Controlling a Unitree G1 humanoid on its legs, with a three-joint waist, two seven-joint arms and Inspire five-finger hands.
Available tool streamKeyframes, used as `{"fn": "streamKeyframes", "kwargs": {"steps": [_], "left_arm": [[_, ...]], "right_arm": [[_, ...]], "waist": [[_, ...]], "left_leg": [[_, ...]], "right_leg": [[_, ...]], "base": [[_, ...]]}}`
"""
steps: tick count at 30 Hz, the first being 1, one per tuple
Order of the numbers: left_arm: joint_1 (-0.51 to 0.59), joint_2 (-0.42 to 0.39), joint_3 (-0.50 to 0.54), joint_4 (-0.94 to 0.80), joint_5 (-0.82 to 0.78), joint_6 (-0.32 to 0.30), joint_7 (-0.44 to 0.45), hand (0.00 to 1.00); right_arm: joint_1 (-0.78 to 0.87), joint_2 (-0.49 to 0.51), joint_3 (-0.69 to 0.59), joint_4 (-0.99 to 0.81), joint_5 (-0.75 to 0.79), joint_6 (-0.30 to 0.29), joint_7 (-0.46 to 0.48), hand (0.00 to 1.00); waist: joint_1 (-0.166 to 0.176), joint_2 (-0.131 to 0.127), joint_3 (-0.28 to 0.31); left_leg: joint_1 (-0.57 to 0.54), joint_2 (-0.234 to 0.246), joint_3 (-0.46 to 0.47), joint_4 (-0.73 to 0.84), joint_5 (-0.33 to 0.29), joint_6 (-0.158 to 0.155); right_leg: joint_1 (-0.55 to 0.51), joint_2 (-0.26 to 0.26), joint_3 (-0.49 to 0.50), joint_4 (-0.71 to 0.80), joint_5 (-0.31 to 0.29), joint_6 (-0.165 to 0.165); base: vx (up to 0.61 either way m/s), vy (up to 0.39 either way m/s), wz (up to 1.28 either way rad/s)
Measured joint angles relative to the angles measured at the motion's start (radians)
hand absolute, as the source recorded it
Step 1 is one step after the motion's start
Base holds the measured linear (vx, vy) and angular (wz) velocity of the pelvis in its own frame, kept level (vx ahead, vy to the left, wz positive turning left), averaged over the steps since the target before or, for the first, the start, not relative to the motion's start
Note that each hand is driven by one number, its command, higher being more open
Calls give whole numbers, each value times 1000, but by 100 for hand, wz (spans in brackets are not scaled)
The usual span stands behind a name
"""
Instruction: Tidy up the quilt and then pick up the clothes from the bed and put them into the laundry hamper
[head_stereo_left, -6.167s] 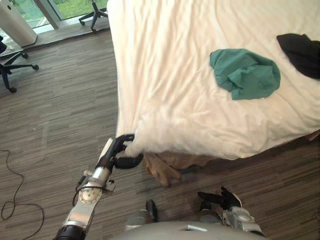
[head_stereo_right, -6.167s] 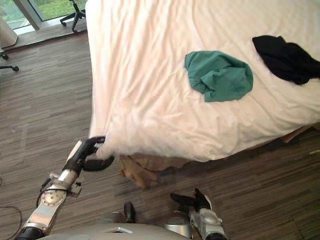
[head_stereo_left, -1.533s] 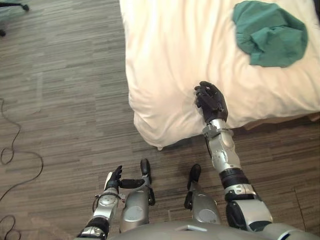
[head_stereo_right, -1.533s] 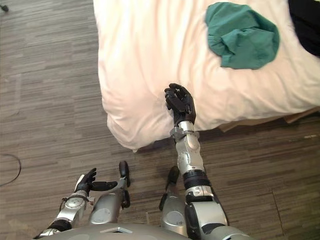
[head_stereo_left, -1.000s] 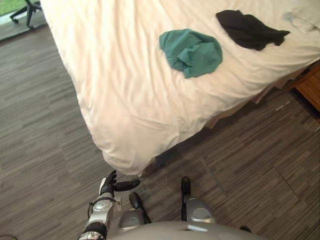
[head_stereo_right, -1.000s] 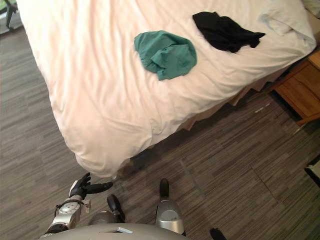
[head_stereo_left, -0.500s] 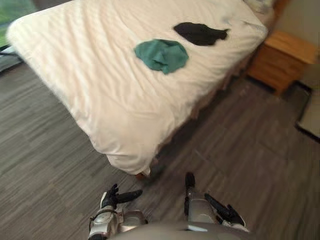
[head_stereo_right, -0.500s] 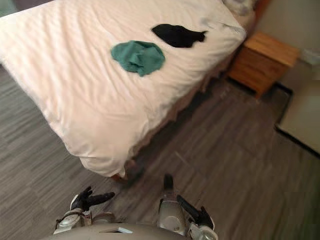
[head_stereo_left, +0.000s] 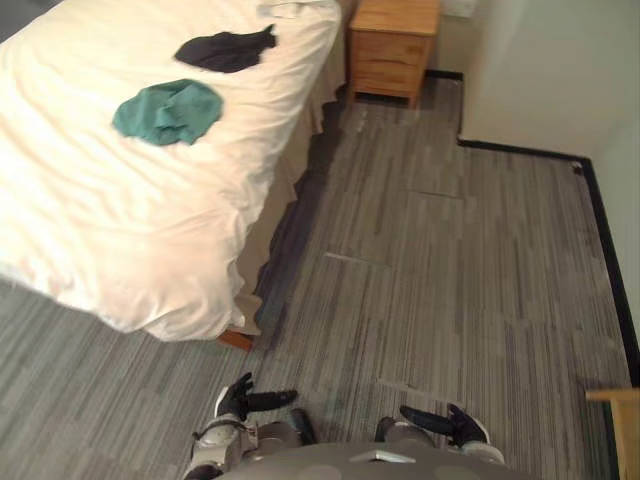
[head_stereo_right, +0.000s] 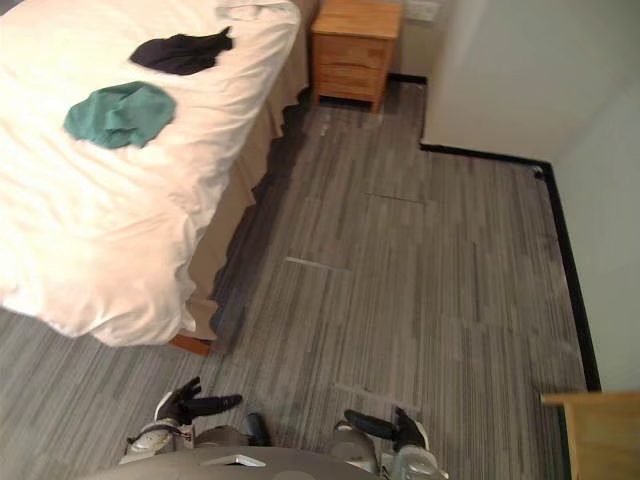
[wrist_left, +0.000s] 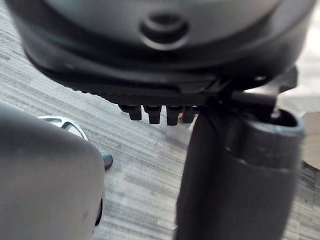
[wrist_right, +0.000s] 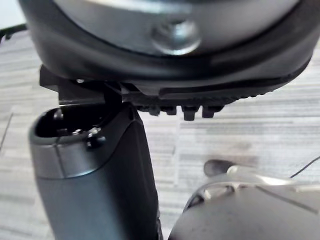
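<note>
The cream quilt (head_stereo_left: 110, 210) lies smooth over the bed at the left. On it rest a green garment (head_stereo_left: 168, 111) and, farther toward the bed's head, a black garment (head_stereo_left: 224, 49). Both hands hang low near my body, far from the bed: my left hand (head_stereo_left: 238, 400) with straight fingers and thumb stretched out, my right hand (head_stereo_left: 450, 423) likewise relaxed. Each hand is open and holds nothing. In the wrist views the left hand (wrist_left: 165, 112) and the right hand (wrist_right: 185, 107) show short straight fingers above the floor.
A wooden nightstand (head_stereo_left: 392, 45) stands at the head of the bed against a white wall (head_stereo_left: 545, 70) with a dark skirting. Wide grey plank floor (head_stereo_left: 450, 270) spreads to the right of the bed. A wooden corner (head_stereo_left: 615, 425) pokes in at lower right.
The whole picture has swung right as the camera turned: the bed now sits at the left, the floor and wall fill the right. Both hands stay low and open.
</note>
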Motion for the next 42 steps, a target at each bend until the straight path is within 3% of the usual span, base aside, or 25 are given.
{"fn": "streamKeyframes", "kwargs": {"steps": [2,3,10,18,20,21,22,23,24,25,26,27,28,30,31,33,34,35,36,37,38,39,41,42], "left_arm": [[0,5,2,-2,0,-2,0,100],[1,1,102,-3,-52,-3,20,100],[1,0,101,-2,-52,-3,21,100],[1,27,-22,-3,-61,-5,51,100],[-1,26,-7,-29,-46,-6,60,100],[12,19,19,-51,-37,-9,70,100],[25,11,31,-48,-34,-12,72,100],[37,-4,48,-58,-39,-26,77,100],[37,5,65,-76,-45,-28,76,100],[28,39,70,-91,-40,-31,81,100],[28,39,66,-89,-38,-30,86,100],[30,29,75,-88,-41,-24,92,100],[31,22,71,-83,-43,-26,94,100],[30,23,69,-80,-48,-27,99,100],[28,23,68,-79,-51,-26,100,100],[22,31,68,-78,-53,-26,100,100],[13,39,68,-77,-52,-26,100,100],[-9,55,69,-78,-53,-26,97,100],[-18,75,72,-78,-60,-24,97,100],[-17,88,72,-67,-74,-24,95,100],[-15,87,68,-59,-75,-22,95,100],[-6,78,61,-48,-74,-20,97,100],[0,119,17,-28,-73,-13,90,100],[-1,124,7,-27,-73,-5,92,100]], "right_arm": [[5,6,1,1,0,0,-1,100],[-76,60,-61,-2,11,3,-11,100],[-72,60,-62,-2,43,3,-16,100],[-64,82,-69,-9,168,-11,-40,100],[-76,83,-67,-14,177,-15,-41,100],[-73,71,-44,-13,176,-27,-47,100],[-69,59,-18,-14,176,-31,-50,100],[-74,33,10,-39,176,-36,-51,100],[-68,36,17,-39,176,-43,-57,100],[-60,43,7,-27,188,-43,-72,100],[-71,37,-3,-25,190,-35,-81,100],[-83,27,-5,-14,189,-33,-93,100],[-87,28,-6,-7,188,-33,-95,100],[-85,39,-27,-1,200,-24,-96,100],[-85,41,-31,-2,198,-24,-96,100],[-75,55,-18,-2,196,-25,-97,100],[-79,61,-19,-2,195,-25,-96,100],[-83,86,-19,-4,193,-26,-95,100],[-86,117,-12,-6,184,-26,-88,100],[-85,123,-11,-10,164,-27,-74,100],[-80,118,-10,-13,161,-28,-74,100],[-67,111,-14,-14,162,-30,-77,100],[-55,119,-33,-35,164,-31,-79,100],[-59,120,-42,-38,165,-31,-76,100]], "waist": [[1,-3,-5],[5,-29,35],[3,-29,35],[-31,-30,39],[-38,-34,75],[-40,-13,84],[-40,2,66],[-19,41,75],[-3,29,88],[9,1,101],[3,0,106],[3,2,106],[5,0,107],[4,0,107],[4,0,107],[17,-28,99],[18,-41,96],[16,-70,109],[23,-100,124],[37,-109,126],[35,-104,121],[34,-80,109],[18,-123,107],[9,-131,108]], "left_leg": [[5,14,28,-1,4,-7],[71,-38,17,-101,42,8],[71,-41,1,-101,44,11],[62,-46,-39,-82,48,15],[50,-11,-24,22,-9,-13],[11,68,18,188,-133,-153],[-14,112,39,248,-175,-227],[-41,201,61,404,-194,-218],[-68,224,41,505,-184,-206],[-160,257,-62,751,-162,-166],[-182,242,-105,784,-187,-179],[-218,176,-155,744,-230,-153],[-249,115,-182,629,-230,-127],[-276,75,-185,441,-185,-89],[-282,58,-187,306,-126,-71],[-264,7,-195,132,92,0],[-268,-10,-197,144,79,40],[-292,-16,-196,217,35,70],[-306,-8,-202,317,-12,75],[-339,22,-199,460,-61,71],[-328,21,-209,463,-86,51],[-274,29,-220,421,-149,58],[-151,-40,-235,337,-217,76],[-105,-54,-250,317,-232,83]], "right_leg": [[28,26,24,-85,50,-10],[53,1,41,-107,75,-7],[61,1,25,-107,76,-7],[63,-13,-9,-91,70,-4],[45,-19,9,-23,7,-16],[37,-6,11,6,-41,-45],[47,25,4,11,-43,-49],[-5,38,-100,232,-84,-64],[-12,12,-128,323,-130,-61],[40,3,-151,299,-231,-74],[46,7,-122,290,-230,-81],[48,-13,-80,275,-229,-85],[49,-30,-54,240,-208,-69],[67,-41,-39,189,-188,-46],[86,-46,-39,154,-179,-29],[146,-65,-36,60,-156,37],[155,-76,-40,42,-152,47],[178,-92,-46,10,-130,82],[216,-101,-36,-3,-98,126],[213,-102,-9,70,-84,128],[193,-101,-6,147,-85,128],[145,-107,3,309,-86,126],[-21,-207,66,749,-27,94],[-77,-209,83,881,-44,80]], "base": [[-53,-134,-51],[-32,-69,-20],[-1,-1,6],[-29,7,8],[-54,2,-36],[-45,-61,-69],[20,-78,-128],[94,-81,-121],[120,-153,-132],[57,-169,-78],[113,-88,-92],[121,39,-96],[225,104,-99],[257,72,-51],[293,88,-27],[413,141,-9],[623,172,11],[614,147,20],[658,167,2],[427,155,-11],[405,217,-21],[332,208,-5],[422,160,29],[609,81,74]]}}
